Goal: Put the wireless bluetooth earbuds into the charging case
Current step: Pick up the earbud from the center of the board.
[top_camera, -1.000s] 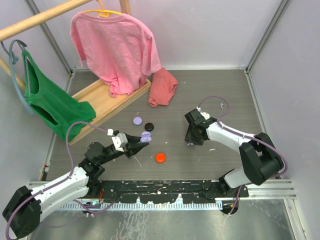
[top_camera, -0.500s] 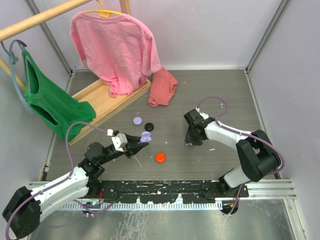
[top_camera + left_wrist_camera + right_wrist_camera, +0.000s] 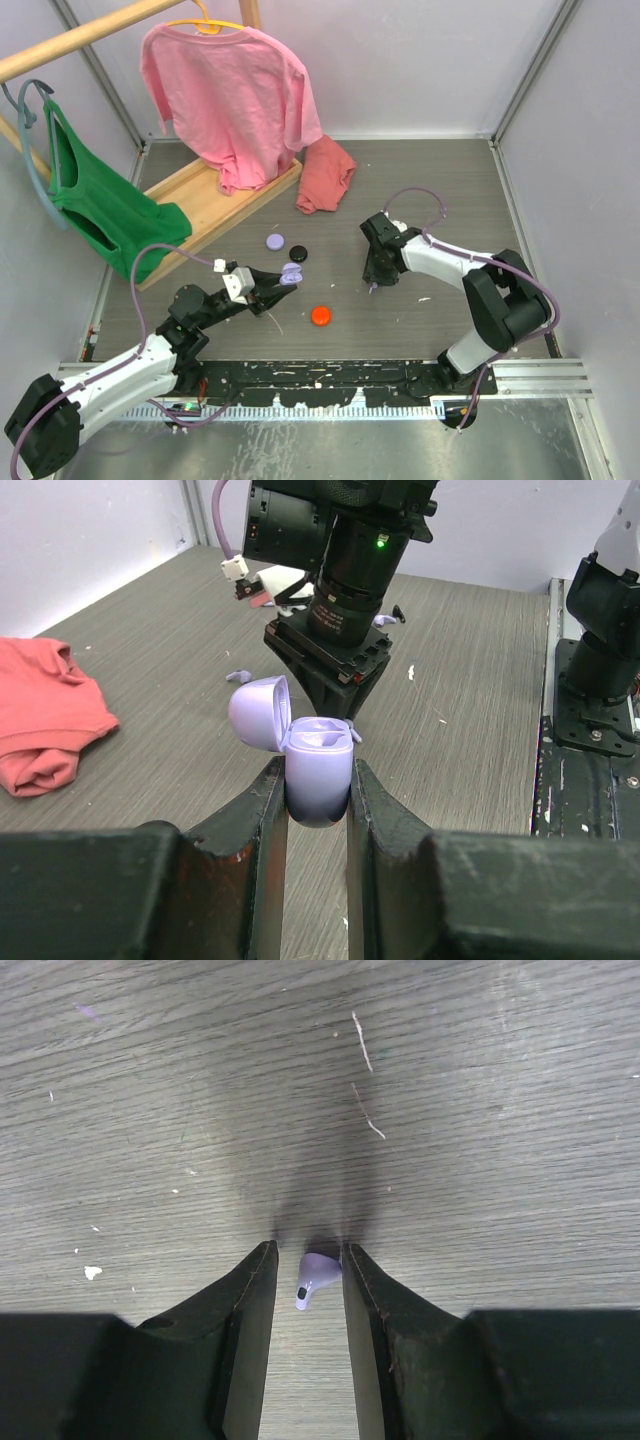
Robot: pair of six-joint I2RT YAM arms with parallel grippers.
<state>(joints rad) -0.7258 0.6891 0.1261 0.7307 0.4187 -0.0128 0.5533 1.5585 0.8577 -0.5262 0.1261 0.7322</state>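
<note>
My left gripper is shut on the lavender charging case and holds it above the table with its lid open. The case also shows in the top view. My right gripper points down at the table, its jaws a little apart around a tiny lavender earbud. The earbud lies against the right finger, with a gap to the left finger. In the top view the right gripper is right of the case. Another small lavender bit lies on the table beyond the case.
A lavender puck, a black puck and an orange-red puck lie near the left gripper. A crumpled salmon cloth lies at the back. A wooden rack with pink and green shirts stands at the left.
My right gripper has shifted a little to the left over the table. The left gripper and the case have not moved.
</note>
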